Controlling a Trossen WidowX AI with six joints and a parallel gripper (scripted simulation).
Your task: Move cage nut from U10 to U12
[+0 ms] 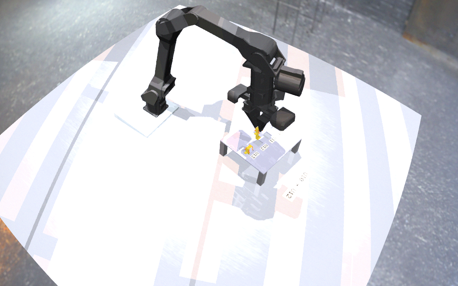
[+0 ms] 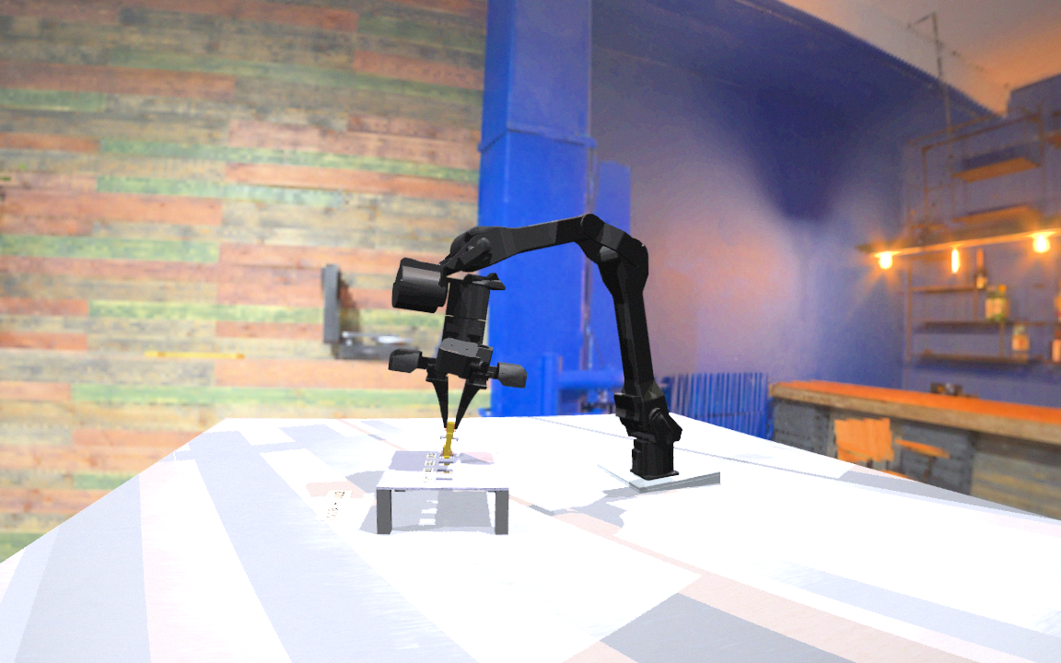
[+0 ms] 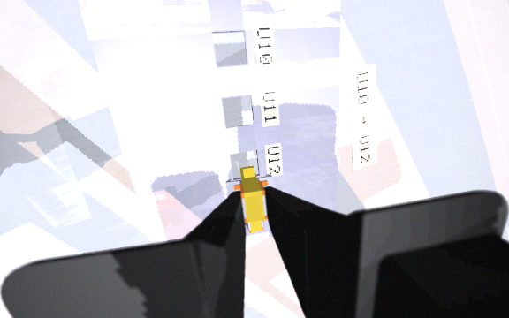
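My gripper (image 1: pixel 258 128) (image 2: pixel 450 426) (image 3: pixel 253 191) is shut on the yellow cage nut (image 1: pixel 257 133) (image 2: pixel 448 441) (image 3: pixel 253 205) with orange wings. The nut stands roughly on end, leaning slightly in the exterior view. Its lower end is close to hole U12 (image 1: pixel 258 142) (image 3: pixel 238 163) of the rail plate (image 1: pixel 269 158) (image 2: pixel 476 481) (image 3: pixel 294 125); contact cannot be told. In the wrist view, hole U10 (image 3: pixel 231 55) and hole U11 (image 3: pixel 232 114) are empty. The other yellow nut (image 1: pixel 248 149) sits at U13; the fingers and held nut hide it in the wrist view.
The rail plate stands on dark legs (image 1: pixel 261 178) (image 2: pixel 501 513). A printed U10 to U12 card (image 1: pixel 291 193) (image 3: pixel 364 152) lies on the table beside it. The arm's base stands on a pale slab (image 1: pixel 147 131) (image 2: pixel 703 478) to one side.
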